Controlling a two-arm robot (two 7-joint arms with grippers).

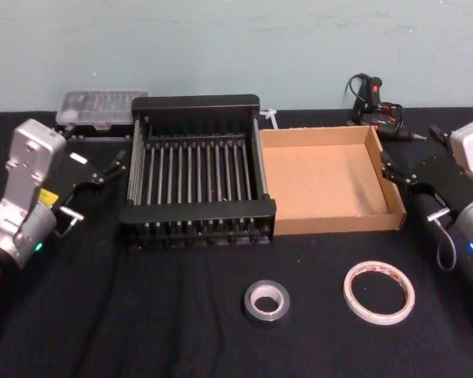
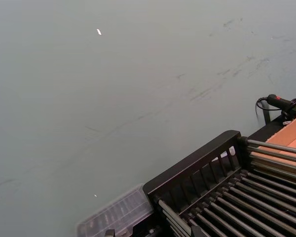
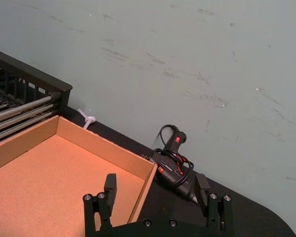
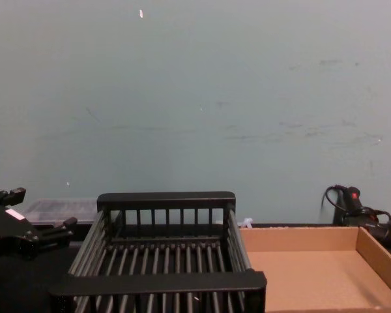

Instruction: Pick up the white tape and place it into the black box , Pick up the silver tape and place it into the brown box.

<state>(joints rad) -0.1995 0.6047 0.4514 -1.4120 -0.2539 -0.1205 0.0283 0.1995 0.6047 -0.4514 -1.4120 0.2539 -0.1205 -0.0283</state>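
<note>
Head view: two tape rolls and two boxes lie on the black cloth. The white tape (image 1: 379, 292), a thin flat ring with red print, lies face up nearest the robot, right of centre. The silver tape (image 1: 266, 302), thicker, dark grey with a pale core, lies flat just left of it, apart. Behind them the black box (image 1: 195, 213), slatted plastic with a solid rim, touches the brown box (image 1: 329, 224), a shallow cardboard tray on its right. The left gripper (image 1: 117, 163) hangs left of the black box, the right gripper (image 1: 388, 167) at the tray's right wall, fingers spread wide.

Left wrist view: the black box's corner, a clear plastic case (image 2: 116, 216) beside it.

Right wrist view: two spread fingers (image 3: 110, 186) straddle the tray wall; a glue gun (image 3: 173, 165) lies beyond.

Chest view: both boxes stand side by side; the left gripper is open.
</note>
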